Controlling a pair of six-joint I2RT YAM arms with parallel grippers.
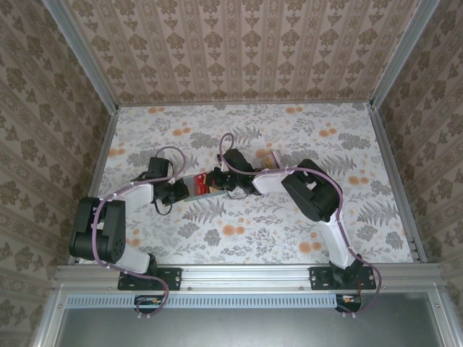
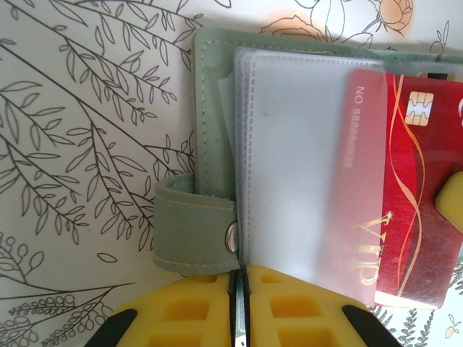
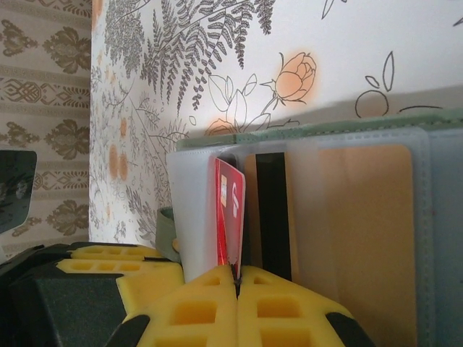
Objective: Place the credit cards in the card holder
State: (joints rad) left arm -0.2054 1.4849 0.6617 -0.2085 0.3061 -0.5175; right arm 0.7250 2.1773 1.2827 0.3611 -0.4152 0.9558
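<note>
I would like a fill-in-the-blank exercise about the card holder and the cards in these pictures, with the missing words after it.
The card holder has a cover of dull ___ colour. The card half inside its clear sleeve bears the gold word ___. The right jaws are shut on this card, whose colour is ___. The second card, already in a sleeve, is ___.
Missing words: green; VIP; red; orange.

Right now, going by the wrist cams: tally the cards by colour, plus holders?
Red card: 1
Orange-yellow card: 1
Card holder: 1
Total: 3
</note>
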